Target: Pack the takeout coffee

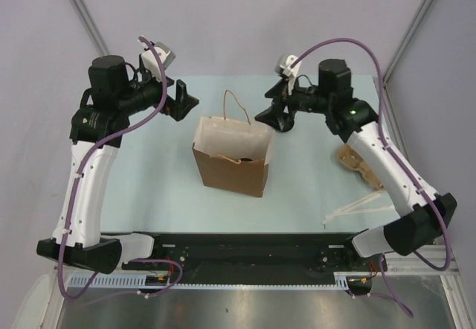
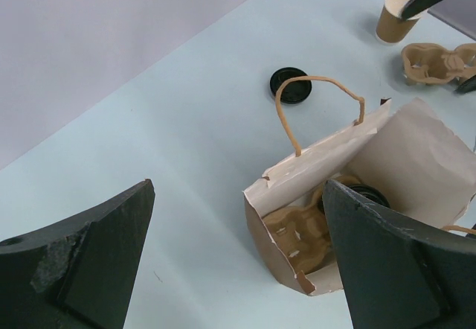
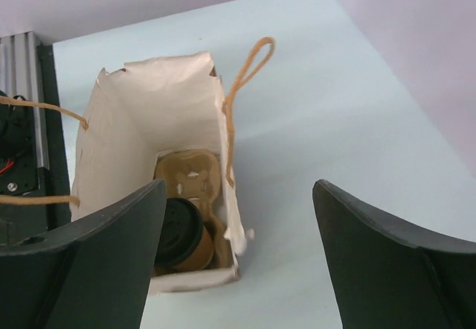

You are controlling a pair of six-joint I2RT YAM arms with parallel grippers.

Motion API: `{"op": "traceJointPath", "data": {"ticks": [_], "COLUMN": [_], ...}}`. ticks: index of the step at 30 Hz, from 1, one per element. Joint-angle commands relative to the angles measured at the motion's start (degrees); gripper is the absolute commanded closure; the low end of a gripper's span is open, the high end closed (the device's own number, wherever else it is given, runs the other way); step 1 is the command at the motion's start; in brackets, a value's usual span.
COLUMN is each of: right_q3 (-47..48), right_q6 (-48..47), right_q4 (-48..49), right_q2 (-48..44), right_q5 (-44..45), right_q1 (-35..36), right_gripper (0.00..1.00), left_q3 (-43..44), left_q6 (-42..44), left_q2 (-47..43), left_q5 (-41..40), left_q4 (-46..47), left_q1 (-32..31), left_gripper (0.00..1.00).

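The takeout coffee (image 3: 184,234), a tan cup with a black lid, stands inside the open brown paper bag (image 3: 141,113), seated in a pulp carrier tray (image 3: 190,176). Its lid also shows in the left wrist view (image 2: 370,194) and as a dark spot in the top view (image 1: 244,159). My left gripper (image 1: 184,100) is open and empty, raised to the left of the bag (image 1: 230,167). My right gripper (image 1: 271,117) is open and empty, raised just right of the bag's top. A second tan cup (image 2: 393,18) stands without a lid beyond the bag. A loose black lid (image 2: 288,85) lies on the table.
A second pulp carrier tray (image 1: 361,165) lies on the right side of the table, also in the left wrist view (image 2: 439,61). Pale thin sticks (image 1: 357,206) lie near the right arm's base. The bag's twine handles (image 1: 236,106) stick up.
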Motion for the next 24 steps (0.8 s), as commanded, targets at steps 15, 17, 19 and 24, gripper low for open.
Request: {"op": "traceJointPath", "data": {"ticks": [15,17,19,24], "right_q3": [-18.80,-25.92,-33.10,-43.33], "right_q6": [-45.21,-46.98,-49.52,-55.77], "right_q4": [-60.57,-59.35,-57.24,-48.62], "right_q2": [-26.58,-27.02,-27.98,-28.52], "right_q5": [17.30,22.66,28.01,34.80], "right_q1": [-20.70,-22.18,-23.42,-31.66], "right_gripper": [0.40,0.48,0.54,0.59], "left_q3": [-9.70,-11.02,-11.82,-12.96], "left_q6": [-7.00,-6.38,-5.94,-5.85], "left_q2": [-2.46,-3.08,-3.96,-4.40], "left_q5": [4.72,4.63,4.28,4.80], "left_q4": [3.12,2.94,2.77,2.24], "left_q1": [6.99,7.07,7.07,7.07], "left_gripper": [0.01,0.01,0.00,0.00]}}
